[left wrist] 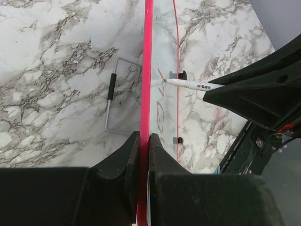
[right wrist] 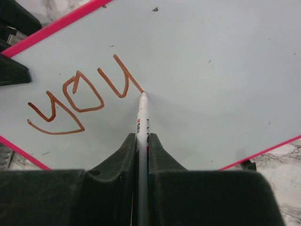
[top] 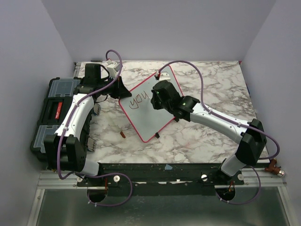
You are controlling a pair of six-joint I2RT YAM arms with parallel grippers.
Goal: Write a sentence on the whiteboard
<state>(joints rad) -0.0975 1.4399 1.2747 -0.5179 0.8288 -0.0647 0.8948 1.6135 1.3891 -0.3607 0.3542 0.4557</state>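
Observation:
The whiteboard, glossy white with a thin red-pink frame, lies tilted at the table's middle with "YOU" written on it in brown-red. My left gripper is shut on the board's left frame edge, and the jaws pinch the red rim between them. My right gripper is over the board, shut on a white marker. The marker's tip touches the surface at the end of the "U". The same marker shows in the left wrist view.
A black toolbox with clear-lidded compartments sits at the table's left edge. A small brown cap lies on the marble in front of the board. A wire stand lies behind the board's edge. Grey walls enclose the table.

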